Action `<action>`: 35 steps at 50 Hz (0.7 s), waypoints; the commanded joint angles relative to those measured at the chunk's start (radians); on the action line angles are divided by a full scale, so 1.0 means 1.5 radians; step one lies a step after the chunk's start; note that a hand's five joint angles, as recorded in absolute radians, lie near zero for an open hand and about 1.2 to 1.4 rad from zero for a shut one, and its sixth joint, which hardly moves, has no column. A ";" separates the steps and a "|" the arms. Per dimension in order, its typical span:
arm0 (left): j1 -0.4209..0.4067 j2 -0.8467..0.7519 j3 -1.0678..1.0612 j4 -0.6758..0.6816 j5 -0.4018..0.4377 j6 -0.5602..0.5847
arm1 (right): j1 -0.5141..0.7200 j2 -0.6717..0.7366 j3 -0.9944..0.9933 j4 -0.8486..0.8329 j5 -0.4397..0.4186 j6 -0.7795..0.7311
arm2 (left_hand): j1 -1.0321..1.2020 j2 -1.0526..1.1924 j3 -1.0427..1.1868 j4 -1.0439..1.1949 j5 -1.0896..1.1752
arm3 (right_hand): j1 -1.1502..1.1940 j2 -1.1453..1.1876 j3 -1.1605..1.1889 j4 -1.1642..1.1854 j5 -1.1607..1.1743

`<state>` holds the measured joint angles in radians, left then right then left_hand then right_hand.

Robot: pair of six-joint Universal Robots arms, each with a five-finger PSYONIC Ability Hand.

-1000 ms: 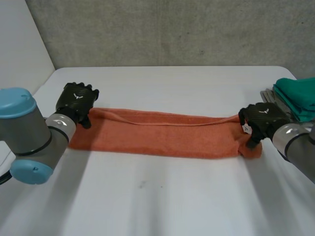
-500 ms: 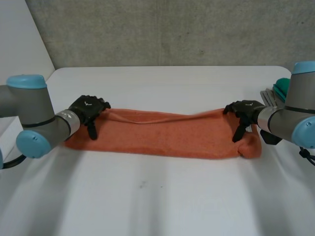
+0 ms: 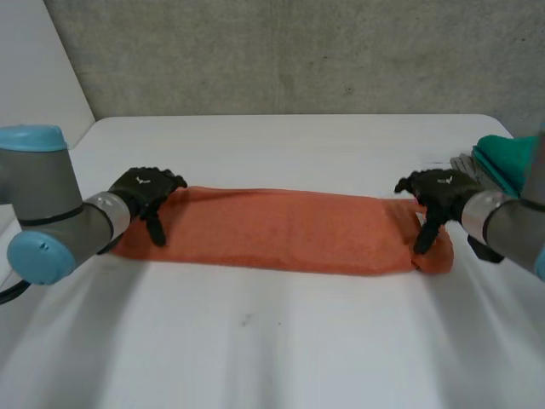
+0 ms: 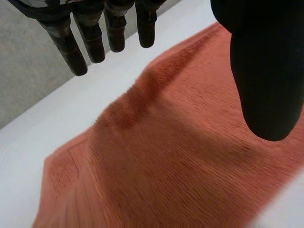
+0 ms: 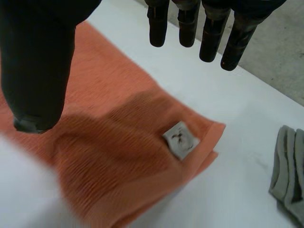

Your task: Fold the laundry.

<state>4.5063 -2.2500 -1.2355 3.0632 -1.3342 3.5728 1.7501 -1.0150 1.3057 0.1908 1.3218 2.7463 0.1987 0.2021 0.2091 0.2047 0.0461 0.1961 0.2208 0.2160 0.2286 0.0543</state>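
One orange terry towel (image 3: 281, 230), looped pile with a fine ribbed weave, lies flat on the smooth white counter (image 3: 281, 341) as a long narrow strip. Its long axis runs from the robot's left to its right, parallel to the rough grey concrete wall (image 3: 281, 51) behind the counter. The short ends point toward the two arms, one hand at each end.

The left hand (image 3: 146, 192), black and matte, is over the towel's left end. In the left wrist view this hand (image 4: 266, 71) is spread wide, its fingers (image 4: 95, 42) straight and apart from the thumb, and holds nothing. The towel (image 4: 166, 156) lies under the palm with a soft ridge in the pile.

The right hand (image 3: 434, 192) is over the right end. In the right wrist view this hand (image 5: 38, 61) is likewise spread wide, its fingers (image 5: 209, 38) straight, and grips nothing. The towel (image 5: 109, 142) under it shows two stacked layers at the corner, with one small grey square label (image 5: 180, 139) sewn near that corner. Contact between either thumb and the pile cannot be told.

Beyond the right end, apart from the towel, lie one teal folded cloth (image 3: 502, 158) and one grey folded cloth (image 5: 289, 175).
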 commanded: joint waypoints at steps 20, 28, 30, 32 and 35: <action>0.009 0.096 -0.133 0.032 0.002 -0.001 | -0.032 -0.003 0.205 -0.226 0.012 -0.063 | -0.010 -0.012 -0.017 -0.014 -0.024 | 0.381 0.365 0.368 0.360 0.360; 0.007 0.102 -0.138 0.031 0.002 -0.001 | -0.079 -0.025 0.224 -0.236 0.025 -0.099 | -0.012 -0.014 -0.019 -0.016 -0.026 | 0.800 0.784 0.787 0.778 0.778; 0.007 0.113 -0.140 0.030 0.002 -0.002 | -0.100 -0.065 0.240 -0.234 0.024 -0.120 | -0.012 -0.014 -0.019 -0.016 -0.026 | 0.800 0.784 0.787 0.778 0.778; 0.010 0.123 -0.147 0.029 0.002 -0.002 | -0.148 -0.100 0.258 -0.227 0.024 -0.162 | -0.012 -0.014 -0.019 -0.016 -0.026 | 0.800 0.784 0.787 0.778 0.778; 0.011 0.145 -0.164 0.030 0.004 -0.001 | -0.199 -0.115 0.273 -0.226 0.024 -0.222 | -0.012 -0.014 -0.019 -0.016 -0.026 | 0.800 0.784 0.787 0.778 0.778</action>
<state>4.5191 -2.0794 -1.4496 3.1081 -1.3313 3.5699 1.5876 -1.1041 1.6637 -0.1577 1.3597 2.5549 0.1987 0.2021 0.2091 0.2047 0.0461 0.9634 1.1731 1.1719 1.1874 0.9761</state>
